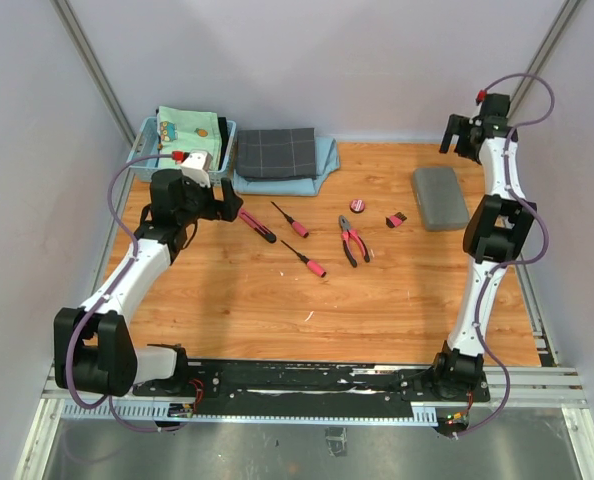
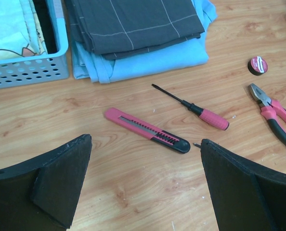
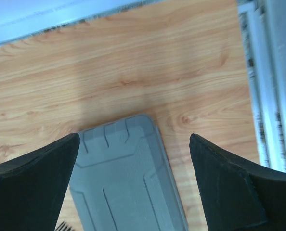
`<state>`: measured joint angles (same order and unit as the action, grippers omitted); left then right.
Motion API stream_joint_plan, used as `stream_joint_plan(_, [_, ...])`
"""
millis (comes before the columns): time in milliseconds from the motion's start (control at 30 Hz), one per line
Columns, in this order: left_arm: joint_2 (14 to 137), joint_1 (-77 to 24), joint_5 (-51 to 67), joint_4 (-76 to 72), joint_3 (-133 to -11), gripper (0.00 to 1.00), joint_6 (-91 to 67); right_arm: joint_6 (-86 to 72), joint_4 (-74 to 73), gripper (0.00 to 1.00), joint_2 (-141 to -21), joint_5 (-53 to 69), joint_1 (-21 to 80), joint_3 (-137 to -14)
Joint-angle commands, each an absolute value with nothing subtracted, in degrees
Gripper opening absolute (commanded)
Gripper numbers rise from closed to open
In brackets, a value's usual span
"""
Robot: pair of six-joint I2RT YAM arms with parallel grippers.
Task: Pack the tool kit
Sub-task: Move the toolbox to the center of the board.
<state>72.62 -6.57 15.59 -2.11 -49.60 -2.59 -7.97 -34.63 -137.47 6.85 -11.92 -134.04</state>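
Observation:
The grey tool kit case (image 1: 440,197) lies closed at the right of the table. My right gripper (image 1: 457,135) hovers open above its far end, with the case (image 3: 126,178) showing between the spread fingers (image 3: 134,144). My left gripper (image 1: 229,205) is open and empty, high over the table at the left. Just ahead of it (image 2: 145,142) lies the pink-and-black knife (image 2: 148,131). Beyond are a screwdriver (image 2: 193,108), the pliers (image 2: 276,115) and the round tape (image 2: 257,65). A second screwdriver (image 1: 304,257) and a small pink-and-black tool (image 1: 396,219) lie mid-table.
A dark checked cloth (image 1: 276,153) on a light blue cloth lies folded at the back. A light blue basket (image 1: 145,143) holding folded fabric stands at the back left, close behind my left gripper. The table's metal rail (image 3: 266,96) runs along the right edge.

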Motion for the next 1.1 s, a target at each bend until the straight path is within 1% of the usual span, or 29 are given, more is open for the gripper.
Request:
stream_joint_plan(0, [72.86,-6.98,18.03,-0.63,-51.24,0.99,-1.46,-12.27,-30.19,0.98,-140.41,11.63,-12.37,-130.40])
stream_joint_plan(300, [75.02,-7.07,19.50,-0.62,-52.38,0.99,-1.68,-13.23,-28.65,0.98,-143.27,11.87,-11.27,-132.52])
stream_joint_plan(467, [74.92,-7.34,19.92,-0.33,-52.47,0.99,-1.43,-10.97,-32.21,0.98,-143.51,9.50,-10.46,-130.57])
stream_joint_plan(600, [74.62,-8.04,19.84,1.25,-52.89,0.99,0.02,-8.20,-32.08,0.98,-139.39,7.34,-9.40,-120.41])
stream_joint_plan(833, [75.85,-11.60,20.56,6.29,-56.02,0.99,2.40,-8.42,-30.42,0.98,-130.28,7.16,-8.50,-101.97])
stream_joint_plan(1067, [80.06,-16.64,22.88,13.33,-62.68,0.99,2.85,-7.89,-29.09,0.98,-120.53,7.12,-5.98,-89.58])
